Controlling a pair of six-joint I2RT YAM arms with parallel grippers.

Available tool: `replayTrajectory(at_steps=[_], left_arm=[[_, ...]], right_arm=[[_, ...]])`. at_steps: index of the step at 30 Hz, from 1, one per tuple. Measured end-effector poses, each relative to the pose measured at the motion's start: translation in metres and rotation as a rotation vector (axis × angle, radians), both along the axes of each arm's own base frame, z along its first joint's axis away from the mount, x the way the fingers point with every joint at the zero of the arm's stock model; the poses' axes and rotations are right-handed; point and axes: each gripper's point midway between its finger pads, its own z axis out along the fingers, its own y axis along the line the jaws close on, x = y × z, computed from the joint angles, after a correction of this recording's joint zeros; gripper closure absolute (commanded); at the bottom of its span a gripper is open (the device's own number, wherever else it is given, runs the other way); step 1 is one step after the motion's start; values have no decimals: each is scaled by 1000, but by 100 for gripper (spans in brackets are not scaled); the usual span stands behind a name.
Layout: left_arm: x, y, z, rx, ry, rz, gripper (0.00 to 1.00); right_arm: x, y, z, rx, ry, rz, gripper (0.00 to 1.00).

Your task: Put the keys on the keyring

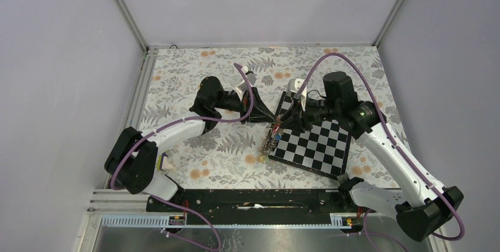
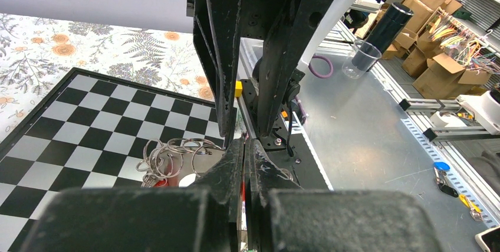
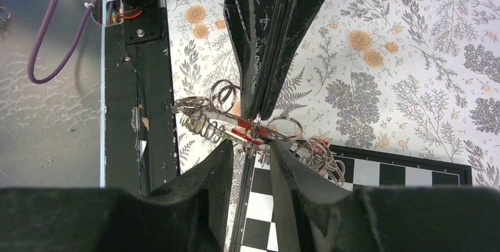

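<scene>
Both grippers meet above the left edge of the chessboard (image 1: 318,146). My left gripper (image 1: 272,123) (image 2: 244,141) is shut, and a thin red key tag (image 3: 243,131) shows pinched between its fingers. A bunch of silver rings and keys (image 1: 270,143) (image 2: 171,157) (image 3: 203,119) hangs from that point over the board's edge. My right gripper (image 1: 282,126) (image 3: 252,146) stands open, its fingertips on either side of the red tag and the small rings below it, pinching nothing. I cannot pick out the large dark keyring from the bunch.
A floral cloth (image 1: 194,81) covers the table. The chessboard (image 2: 88,122) lies right of centre. A black rail (image 1: 253,202) (image 3: 132,87) runs along the near edge, with a metal bench (image 2: 377,140) beyond it. Purple cables (image 1: 247,87) loop over both arms.
</scene>
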Motion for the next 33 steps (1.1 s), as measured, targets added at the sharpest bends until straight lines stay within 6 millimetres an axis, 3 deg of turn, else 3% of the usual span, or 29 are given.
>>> replayTrajectory(at_steps=[13, 19, 22, 24, 33], left_arm=[[0, 0, 0, -1, 0, 1, 100], [0, 0, 1, -4, 0, 1, 100], [0, 0, 2, -7, -3, 2, 100], [0, 0, 2, -7, -2, 1, 100], [12, -4, -9, 49, -7, 46, 66]], right_arm=[[9, 7, -3, 8, 36, -15, 75], [6, 9, -1, 25, 49, 2, 86], [5, 9, -2, 28, 55, 7, 100], [5, 9, -2, 28, 58, 6, 100], [7, 2, -14, -49, 70, -40, 100]])
